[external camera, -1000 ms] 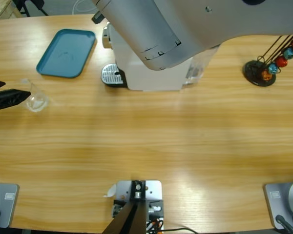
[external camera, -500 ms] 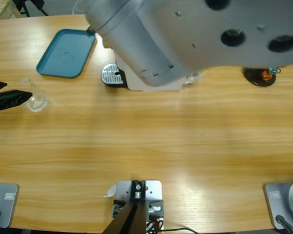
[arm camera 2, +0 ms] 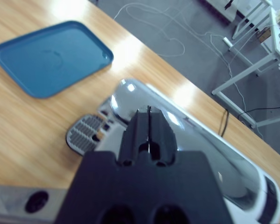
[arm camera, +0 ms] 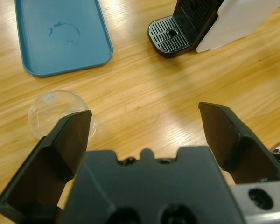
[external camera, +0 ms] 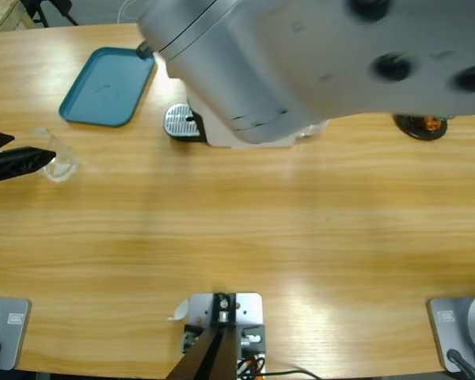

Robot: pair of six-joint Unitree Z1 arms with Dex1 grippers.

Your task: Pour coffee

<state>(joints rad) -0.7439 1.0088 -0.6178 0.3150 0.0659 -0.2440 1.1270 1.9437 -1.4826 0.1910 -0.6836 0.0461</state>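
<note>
Clear glass tumbler (arm camera: pixel 60 114), empty beside the spread-jawed left gripper (arm camera: pixel 144 126), awaits grasping; closed right gripper (arm camera 2: pixel 148 128) hovers above the coffee machine (arm camera 2: pixel 186 140).

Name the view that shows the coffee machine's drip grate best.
The left wrist view: the drip grate lies whole and unobstructed, slots and centre hole plain. The high view shows it small beside the big arm. The right wrist view shows it blurrier, left of the right gripper's fingers.
</note>
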